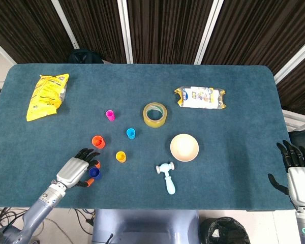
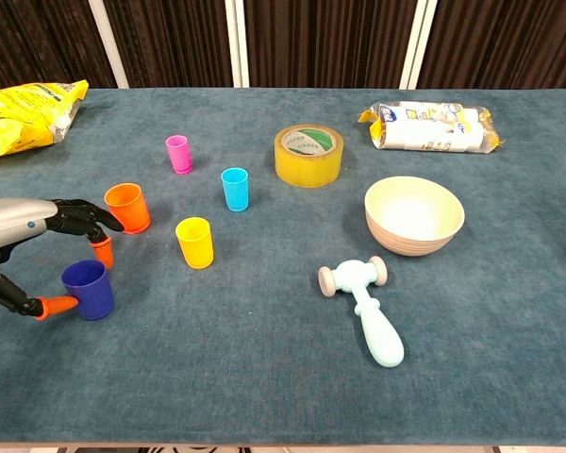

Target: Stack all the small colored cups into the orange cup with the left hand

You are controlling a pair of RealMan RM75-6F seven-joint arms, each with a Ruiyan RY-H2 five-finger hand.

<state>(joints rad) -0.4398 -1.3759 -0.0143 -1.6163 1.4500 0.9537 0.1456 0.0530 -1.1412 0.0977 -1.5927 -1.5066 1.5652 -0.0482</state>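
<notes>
A: Progress? Nothing stacked. Orange cup (image 2: 127, 207) stands empty; pink (image 2: 177, 153), cyan (image 2: 234, 188), yellow (image 2: 194, 242) and blue (image 2: 88, 289) cups stand apart on the table (image 2: 264, 377).

B: Left hand (image 2: 40, 253)?

A: Fingers spread around the blue cup, thumb tip (image 2: 55, 305) at its wall; not gripping (contact unclear). Right hand (image 1: 297, 173) is released, at the table's edge.

B: Orientation?

A: All cups upright, mouths up, long axes vertical. Blue sits just in front of orange.
</notes>
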